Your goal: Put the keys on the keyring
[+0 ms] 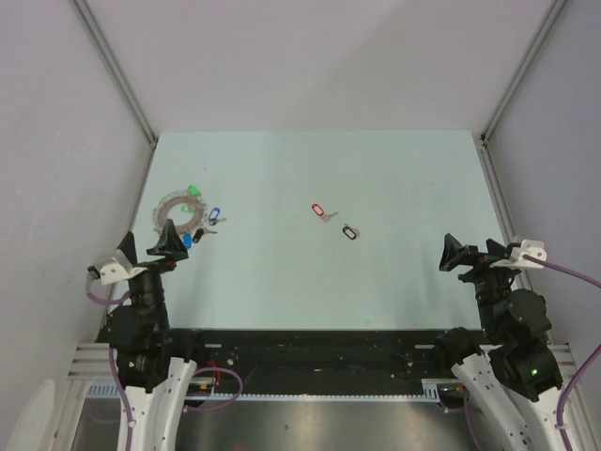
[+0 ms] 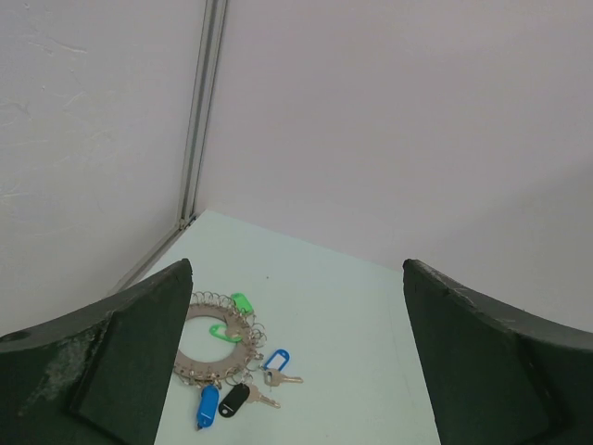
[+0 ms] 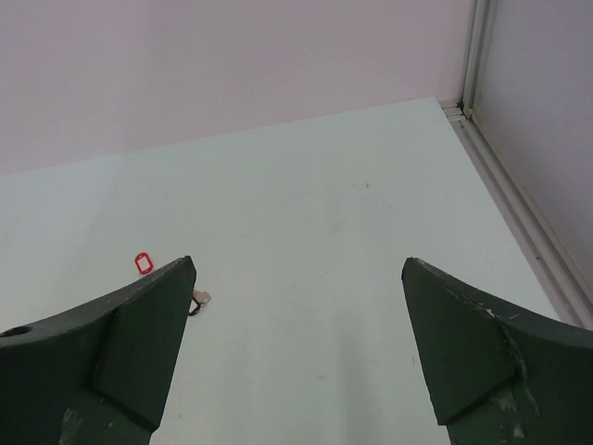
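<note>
The left pincer (image 1: 147,246) hangs over the near left part of the tabletop (image 1: 404,178), its jaws spread wide with nothing between them. The right pincer (image 1: 472,256) hangs near the right edge, likewise spread wide and holding nothing.

The keyring (image 1: 169,200) lies flat close to the left edge, just beyond the left pincer. A green tag (image 1: 194,191) sits at its far rim, and a blue tag (image 1: 214,216) fans out on its right side, pointing toward the tabletop's middle. A solid blue tag (image 2: 208,405) and a black tag (image 2: 234,399) lie at its near rim, long axes pointing toward the near edge.

Two loose keys lie around the middle of the tabletop, well apart from the ring. The red-tagged key (image 1: 319,209) has its long axis roughly left to right. The black-tagged key (image 1: 349,231) lies just beside it, nearer and to the right, set on a diagonal.
</note>
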